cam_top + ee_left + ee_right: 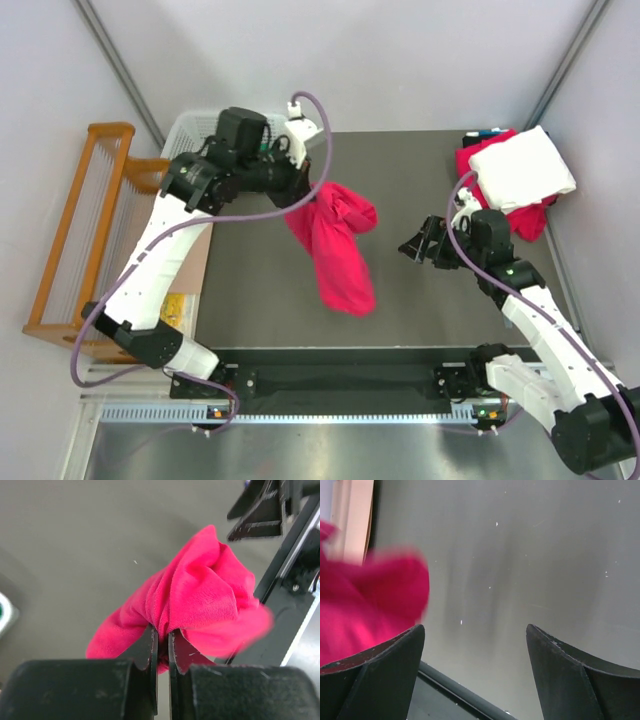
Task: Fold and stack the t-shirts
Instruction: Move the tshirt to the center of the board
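A crimson-pink t-shirt (335, 250) hangs bunched above the dark table, and my left gripper (303, 197) is shut on its upper edge. In the left wrist view the jaws (162, 632) pinch a fold of that shirt (200, 590). My right gripper (416, 245) stands open to the right of the hanging shirt, apart from it, with nothing between its fingers (475, 630). The pink cloth (360, 605) shows blurred at the left of the right wrist view. At the back right a folded white t-shirt (522, 165) lies on another crimson-pink one (528, 222).
A white lattice basket (192, 124) stands at the back left behind the left arm. A wooden rack (78, 230) stands off the table's left side. Small coloured pens (484, 133) lie by the folded stack. The dark table (250, 290) has a rail along its near edge.
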{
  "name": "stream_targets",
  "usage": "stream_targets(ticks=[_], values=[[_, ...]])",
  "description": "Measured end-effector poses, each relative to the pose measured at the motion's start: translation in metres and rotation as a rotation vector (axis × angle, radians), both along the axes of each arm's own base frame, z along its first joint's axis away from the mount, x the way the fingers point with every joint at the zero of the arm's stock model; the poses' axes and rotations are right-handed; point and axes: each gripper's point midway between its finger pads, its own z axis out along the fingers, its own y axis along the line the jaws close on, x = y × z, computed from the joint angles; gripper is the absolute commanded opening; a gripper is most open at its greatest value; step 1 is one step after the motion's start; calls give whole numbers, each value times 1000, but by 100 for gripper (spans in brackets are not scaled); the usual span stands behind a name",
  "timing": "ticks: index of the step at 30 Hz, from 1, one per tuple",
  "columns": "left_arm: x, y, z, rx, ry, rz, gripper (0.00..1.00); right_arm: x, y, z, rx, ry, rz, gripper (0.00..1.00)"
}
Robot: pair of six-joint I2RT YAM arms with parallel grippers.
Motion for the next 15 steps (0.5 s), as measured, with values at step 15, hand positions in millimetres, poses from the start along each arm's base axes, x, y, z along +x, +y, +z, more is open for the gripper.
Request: stream_targets(ticks=[15], values=[[30, -58, -45, 112, 72, -35, 0, -8, -11, 10, -28, -29, -41, 81]])
